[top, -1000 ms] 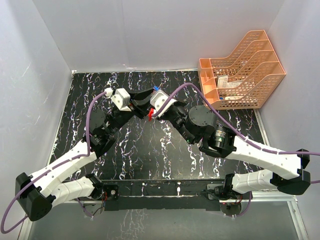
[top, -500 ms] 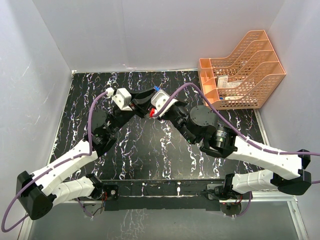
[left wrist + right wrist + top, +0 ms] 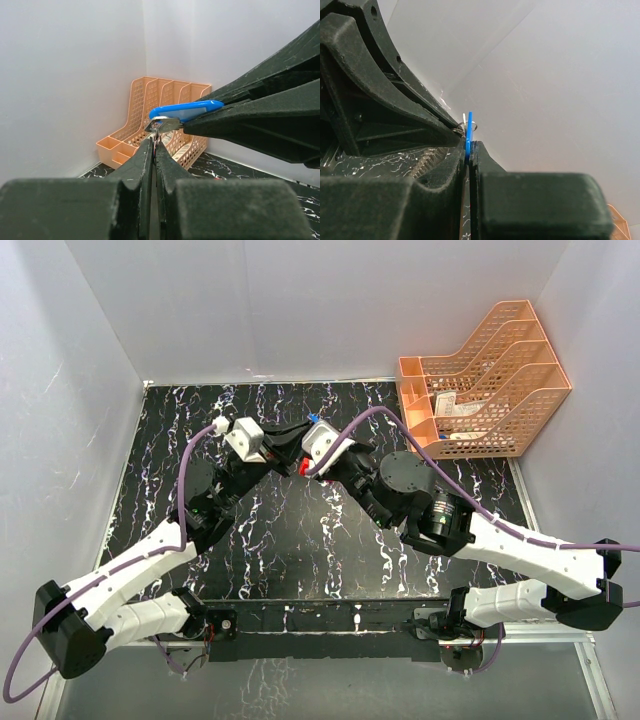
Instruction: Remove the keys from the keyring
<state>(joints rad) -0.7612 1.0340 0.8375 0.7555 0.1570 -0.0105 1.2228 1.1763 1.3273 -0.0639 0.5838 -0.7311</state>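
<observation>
Left hand (image 3: 154,145) edged right above black marbled table (image 3: 290,565) between white walls (image 3: 300,300).

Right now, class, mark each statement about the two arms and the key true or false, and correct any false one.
1. The blue key lies loose on the table. False: the right gripper pinches it, off the table.
2. The left gripper is shut on the keyring. True.
3. The orange file rack stands at the table's far right. True.
4. The file rack is empty. False: papers sit in it.
</observation>
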